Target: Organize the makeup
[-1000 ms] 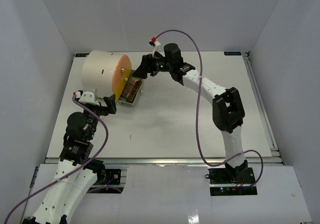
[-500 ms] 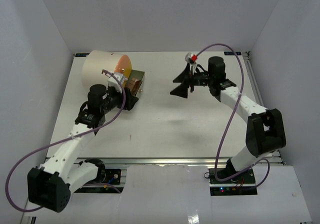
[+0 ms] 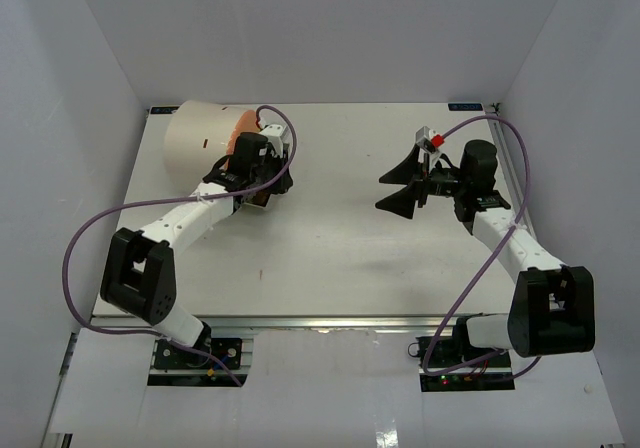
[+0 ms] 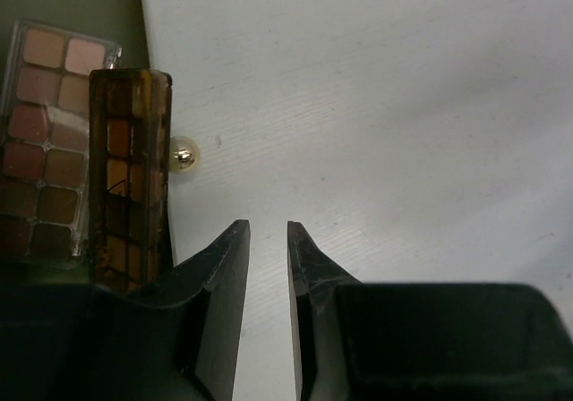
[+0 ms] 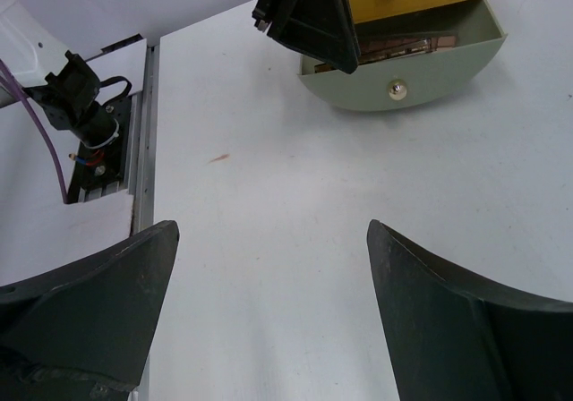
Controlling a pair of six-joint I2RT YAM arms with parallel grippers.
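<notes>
eyeshadow palettes (image 4: 45, 141), flat glossy grids, lie in the drawer (image 5: 457, 65); left pincer (image 4: 266, 231) narrowly parted, right pincer (image 5: 271, 233) spread.

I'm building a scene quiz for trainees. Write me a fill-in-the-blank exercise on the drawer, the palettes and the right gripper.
1. The drawer of the cream cylinder stands ____.
2. In the left wrist view, ____ eyeshadow palettes sit in that drawer.
3. The right gripper hovers over the table with its jaws spread wide, holding ____.

Missing words: open; two; nothing.
</notes>
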